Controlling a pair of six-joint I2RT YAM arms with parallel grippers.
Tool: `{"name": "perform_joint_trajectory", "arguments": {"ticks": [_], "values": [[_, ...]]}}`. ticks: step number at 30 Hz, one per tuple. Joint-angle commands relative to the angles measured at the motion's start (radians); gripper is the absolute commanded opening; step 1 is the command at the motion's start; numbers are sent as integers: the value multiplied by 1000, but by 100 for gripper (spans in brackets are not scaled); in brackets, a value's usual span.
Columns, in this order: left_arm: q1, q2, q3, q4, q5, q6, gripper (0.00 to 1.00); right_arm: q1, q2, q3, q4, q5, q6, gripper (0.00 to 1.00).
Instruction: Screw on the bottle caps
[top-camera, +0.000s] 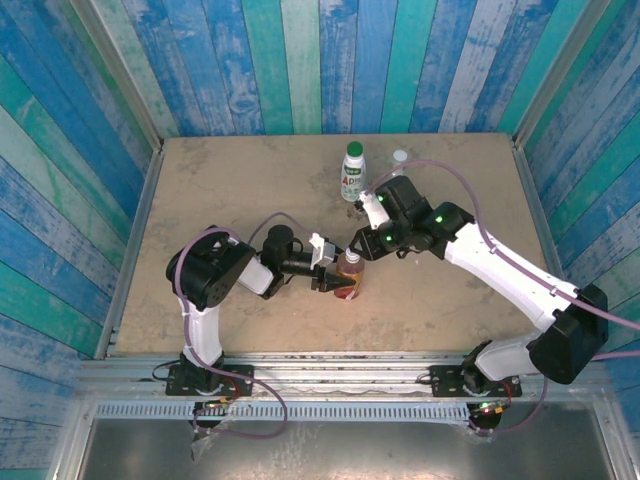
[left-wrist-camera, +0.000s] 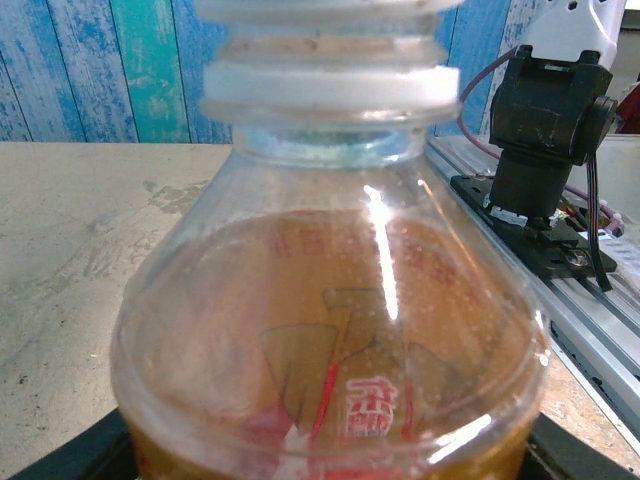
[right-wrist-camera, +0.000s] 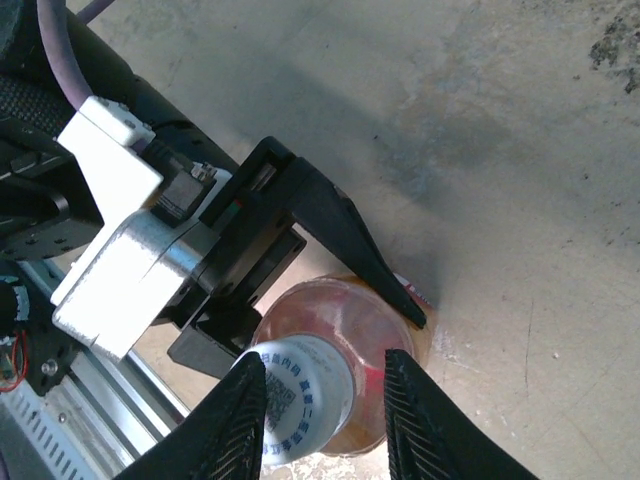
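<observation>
Amber-orange bottle stands upright near the middle of the counter, slightly toward the near edge. White cap with blue print sits on its neck; how far it is threaded on cannot be told.

Left tool comes in from the left side and is clamped on the bottle body. In the right wrist view, one black finger lies along the bottle's shoulder. In the left wrist view the bottle is seen at close range: red label print, amber liquid, and a white neck ring below the cap.

Right tool hangs above the bottle, with one finger on each side of the cap. The left-hand finger in that view lies against the cap rim. A sliver of orange shows between the cap and the other finger. Whether the cap is actually pinched cannot be told.

White bottle with a green-and-white label stands upright farther back on the counter, its dark green cap on top. Slim clear bottle stands just to its right, near the back edge. Both are well apart from the amber bottle.

Right arm's base is visible behind the bottle in the left wrist view. Blue and teal plank walls enclose the counter.
</observation>
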Motion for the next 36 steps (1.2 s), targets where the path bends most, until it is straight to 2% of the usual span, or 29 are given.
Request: {"name": "perform_joint_trajectory", "arguments": {"ticks": [1, 8, 12, 17, 22, 32, 36], "values": [[-1, 26, -25, -104, -7, -5, 54, -2, -31, -7, -40, -10, -10, 35], [-1, 25, -25, -106, -7, -6, 54, -2, -64, -12, -27, 12, -6, 32], [-1, 25, -25, -105, -5, -7, 54, -5, -71, -12, -5, 3, -4, 38], [-1, 24, -26, -102, -5, -7, 54, -4, -35, -40, -21, 20, -11, 31], [-1, 22, -28, -104, -5, -7, 54, -7, -19, -68, -21, 20, -12, 29], [-1, 23, -27, -108, -5, -5, 54, -7, -44, -22, -8, -39, -4, 29], [-1, 23, -28, -106, -5, -5, 54, -10, -86, -49, 28, -11, 11, 32]]}}
